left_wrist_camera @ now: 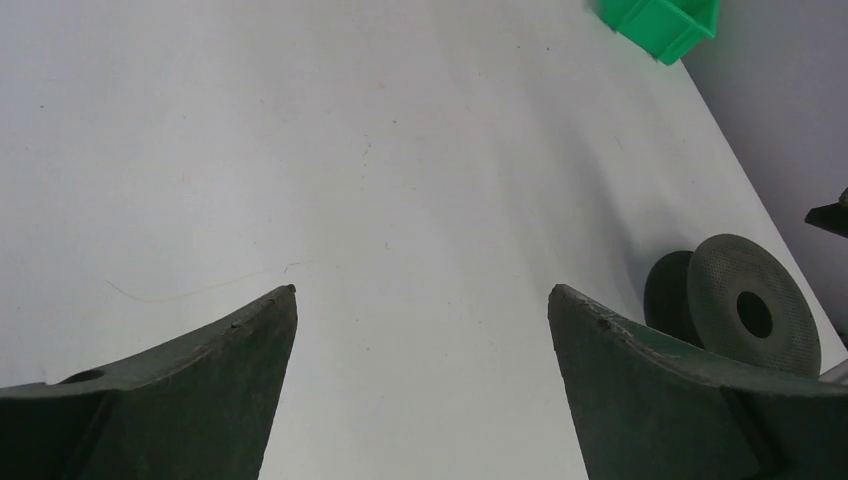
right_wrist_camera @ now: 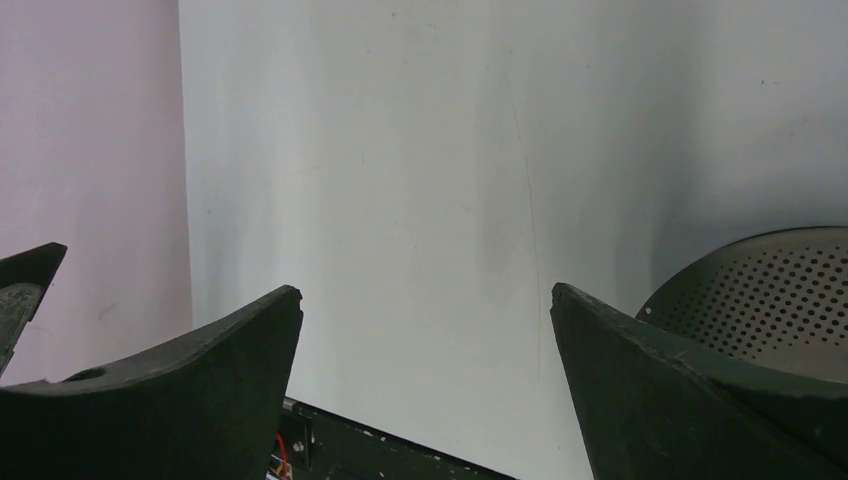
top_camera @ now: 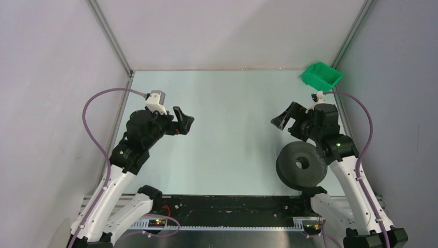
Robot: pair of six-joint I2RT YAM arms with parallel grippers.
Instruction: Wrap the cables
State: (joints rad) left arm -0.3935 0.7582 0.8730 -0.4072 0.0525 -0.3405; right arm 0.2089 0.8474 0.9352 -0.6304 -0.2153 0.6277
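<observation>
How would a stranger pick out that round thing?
Start at the pale table's near right side, beside the right arm. The dark grey spool sits there: round, with a centre hole, unlike the angular green bin in the far corner.

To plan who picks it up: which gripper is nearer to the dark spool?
The right gripper: the spool sits close beside its arm, while the left gripper is across the table.

Cables (left_wrist_camera: 288, 266): none lying loose on the pale table (left_wrist_camera: 420, 120).
</observation>
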